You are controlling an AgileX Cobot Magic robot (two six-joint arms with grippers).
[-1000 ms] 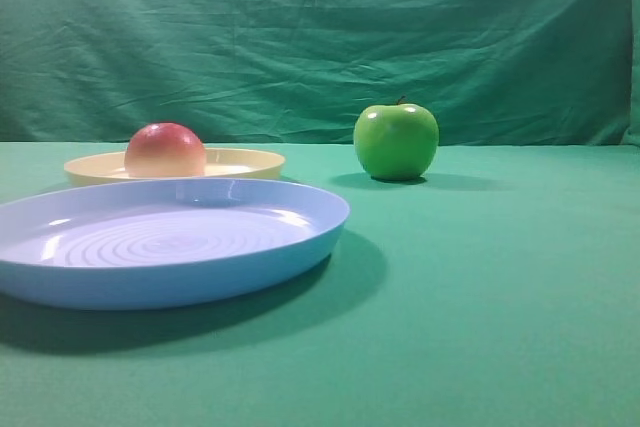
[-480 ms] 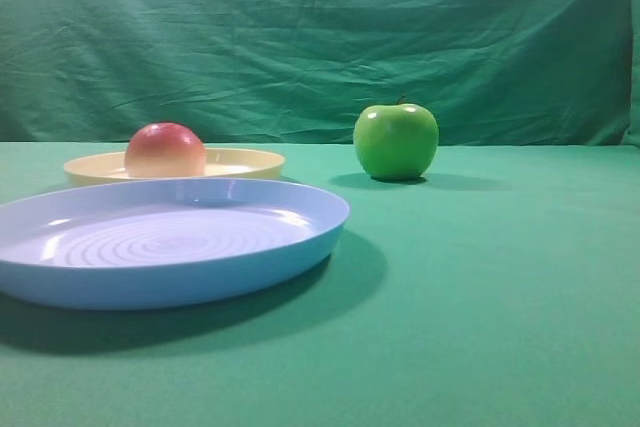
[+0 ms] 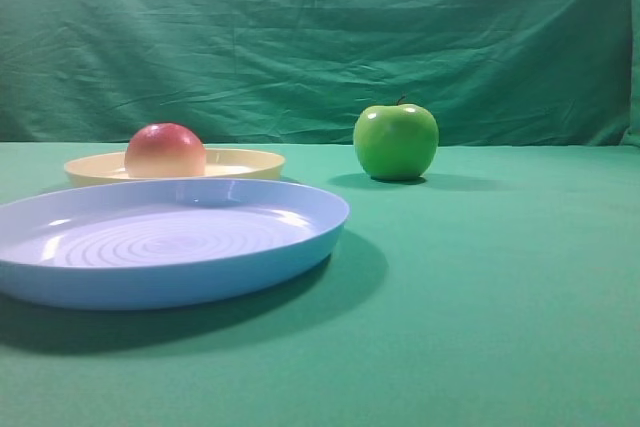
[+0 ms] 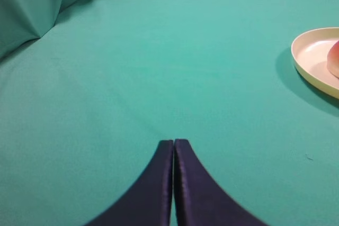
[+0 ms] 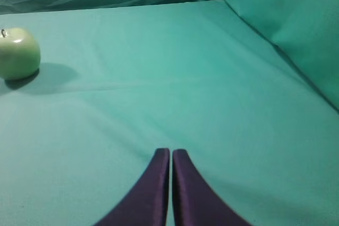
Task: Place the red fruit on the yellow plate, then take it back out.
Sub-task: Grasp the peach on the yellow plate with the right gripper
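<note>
The red fruit (image 3: 165,150), red on top and pale peach below, rests on the yellow plate (image 3: 240,161) at the back left of the exterior view. The left wrist view catches the yellow plate (image 4: 310,59) at its right edge, with a sliver of the red fruit (image 4: 335,59) on it. My left gripper (image 4: 174,142) is shut and holds nothing, hovering over bare cloth well to the left of the plate. Shut and with nothing in it too, my right gripper (image 5: 171,152) hangs over bare cloth. Neither gripper shows in the exterior view.
A large light-blue plate (image 3: 300,247) with concentric rings sits in front of the yellow one. A glossy green apple (image 3: 396,141) stands right of centre; in the right wrist view the green apple (image 5: 18,54) lies far left. Draped green cloth (image 3: 320,37) backs the table.
</note>
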